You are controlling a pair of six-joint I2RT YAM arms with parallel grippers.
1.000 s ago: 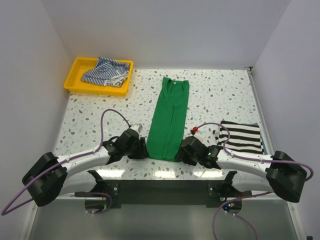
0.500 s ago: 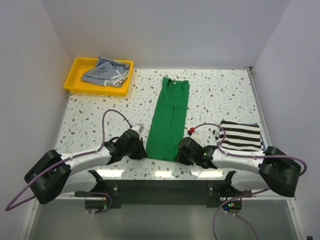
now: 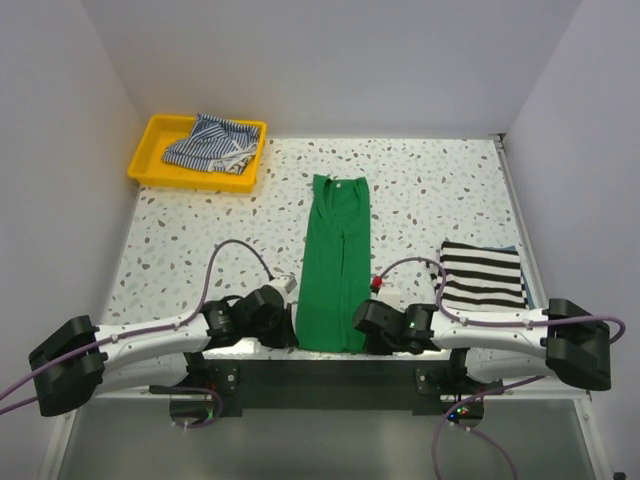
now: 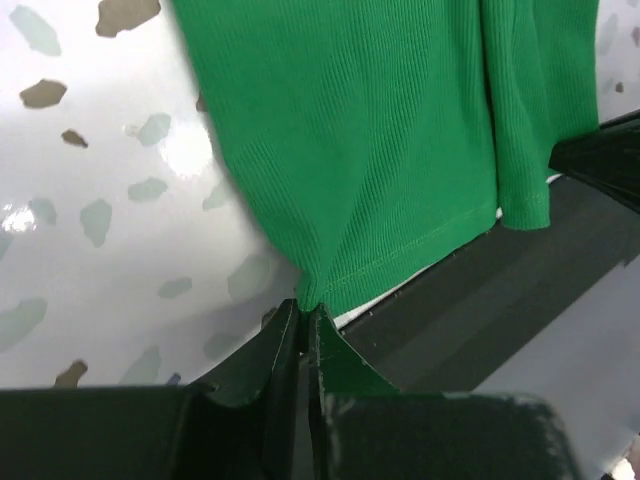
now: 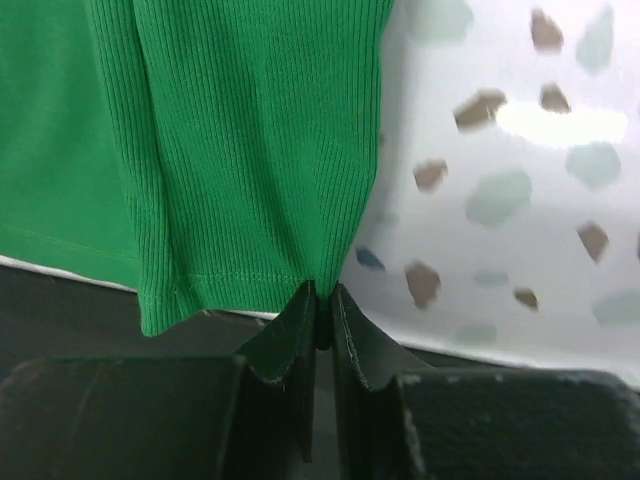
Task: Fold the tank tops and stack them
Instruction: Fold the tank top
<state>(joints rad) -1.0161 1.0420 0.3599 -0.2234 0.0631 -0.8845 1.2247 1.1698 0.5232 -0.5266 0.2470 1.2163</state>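
Observation:
The green tank top (image 3: 333,262) lies as a long narrow strip down the table's middle, its hem close to the near edge. My left gripper (image 3: 288,335) is shut on the hem's left corner (image 4: 312,297). My right gripper (image 3: 362,338) is shut on the hem's right corner (image 5: 325,285). The black-and-white striped tank top (image 3: 482,272) lies folded at the right of the table. The blue-and-white striped tank top (image 3: 211,142) is crumpled in the yellow tray (image 3: 150,170).
The yellow tray stands at the far left corner. Purple cables (image 3: 228,258) loop above both arms. White walls close in the table on three sides. A dark metal rail (image 4: 520,300) runs along the near edge, below the hem.
Both grippers closed on the green top's hem corners and drew back toward the near edge, dragging the whole top nearer. Its far end slid away from the back.

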